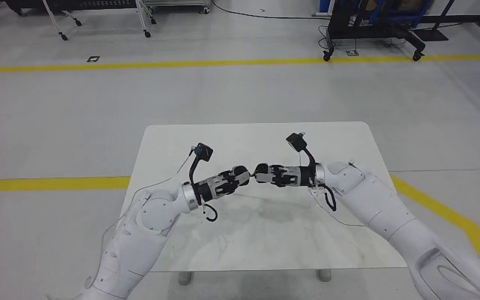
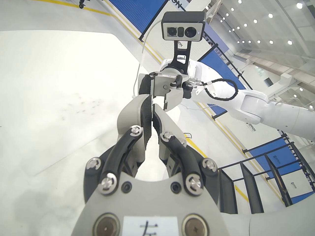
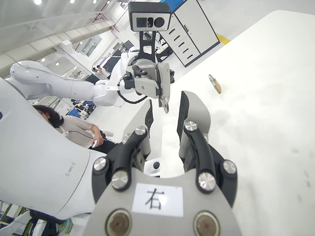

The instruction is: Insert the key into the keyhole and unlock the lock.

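The key (image 3: 164, 104) is held in the air and not on the table (image 1: 330, 142), I think so that its head stays free on all sides and can pass from one claw to the other. The left gripper (image 2: 151, 105) is closed on the key and pinches its blade, so the head sticks out from the fingertips toward the other arm. The right gripper (image 3: 166, 99) is open, and its two fingers stand on either side of the head without touching it, as far as I can see. This looks to me like a handover, or a change to a better grip before the insertion. The lock (image 3: 214, 83), a small brass padlock, lies flat on the table, well apart from both claws, and nothing holds it. I cannot give it a sure clock direction. In the top view the left arm comes in from about 7 o'clock and the right arm from about 4 o'clock. Both forearms are nearly level above the table, and the wrists face each other close to the middle of the table.
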Available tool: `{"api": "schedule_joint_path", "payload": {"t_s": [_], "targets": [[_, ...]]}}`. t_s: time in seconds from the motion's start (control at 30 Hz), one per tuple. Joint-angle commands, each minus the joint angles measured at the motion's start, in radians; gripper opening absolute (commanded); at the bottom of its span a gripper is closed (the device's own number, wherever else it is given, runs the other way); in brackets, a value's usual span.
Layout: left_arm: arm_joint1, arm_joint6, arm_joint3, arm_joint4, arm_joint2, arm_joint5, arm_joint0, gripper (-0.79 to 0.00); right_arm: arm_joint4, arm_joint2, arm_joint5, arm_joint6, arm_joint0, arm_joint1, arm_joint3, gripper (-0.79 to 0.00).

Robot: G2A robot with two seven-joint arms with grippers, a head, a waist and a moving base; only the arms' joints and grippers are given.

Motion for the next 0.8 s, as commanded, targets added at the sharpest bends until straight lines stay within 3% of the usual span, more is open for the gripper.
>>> {"api": "schedule_joint_path", "payload": {"t_s": [0.0,0.07,0.37,0.57,0.7,0.77], "targets": [[0.001,-0.006,0.000,0.001,0.001,0.001,-0.001,-0.785,0.014,-0.030,0.000,0.000,0.009,0.009,-0.017,-0.551],[0.002,-0.015,0.000,0.002,0.003,-0.001,-0.001,-0.785,0.031,-0.054,0.000,0.000,0.019,0.018,-0.026,-0.557],[0.008,-0.037,0.000,-0.005,0.004,-0.004,-0.004,-0.785,0.087,-0.110,0.000,0.000,0.053,0.048,-0.031,-0.727],[0.011,-0.045,-0.001,-0.015,0.003,-0.009,-0.004,-0.785,0.110,-0.122,0.000,0.000,0.062,0.057,-0.018,-0.714],[0.013,-0.048,-0.001,-0.015,0.005,-0.010,-0.005,-0.785,0.116,-0.128,0.000,0.000,0.068,0.060,-0.013,-0.785],[0.014,-0.047,-0.001,-0.016,0.005,-0.010,-0.005,-0.785,0.116,-0.132,0.000,0.000,0.070,0.061,-0.014,-0.785]]}}
